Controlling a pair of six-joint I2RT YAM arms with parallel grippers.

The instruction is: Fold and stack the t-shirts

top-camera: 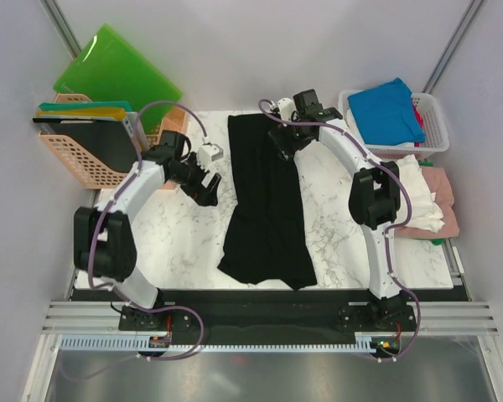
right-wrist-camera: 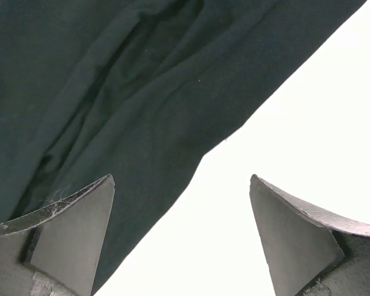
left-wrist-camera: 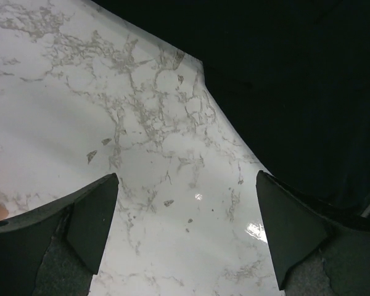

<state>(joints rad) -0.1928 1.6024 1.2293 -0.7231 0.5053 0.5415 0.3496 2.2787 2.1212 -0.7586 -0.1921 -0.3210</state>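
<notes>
A large black t-shirt (top-camera: 264, 209) lies on the marble table (top-camera: 176, 234) as a long strip running from the far edge toward me, wider at its near end. My left gripper (top-camera: 208, 190) hovers just left of it, open over bare marble (left-wrist-camera: 186, 176), with the black cloth (left-wrist-camera: 296, 80) at the upper right of the left wrist view. At the shirt's far right edge my right gripper (top-camera: 282, 142) stands open (right-wrist-camera: 182, 179), one finger over the black cloth (right-wrist-camera: 111, 92), nothing between the jaws. A blue t-shirt (top-camera: 388, 109) lies in a white basket (top-camera: 436, 138). White (top-camera: 415, 197) and pink (top-camera: 443, 180) shirts are piled at the right edge.
A peach basket (top-camera: 75, 163) at the far left holds flat boards, with a bright green plastic board (top-camera: 117, 71) leaning behind it. A small white box is mounted on the left wrist. Grey walls close in the table on three sides.
</notes>
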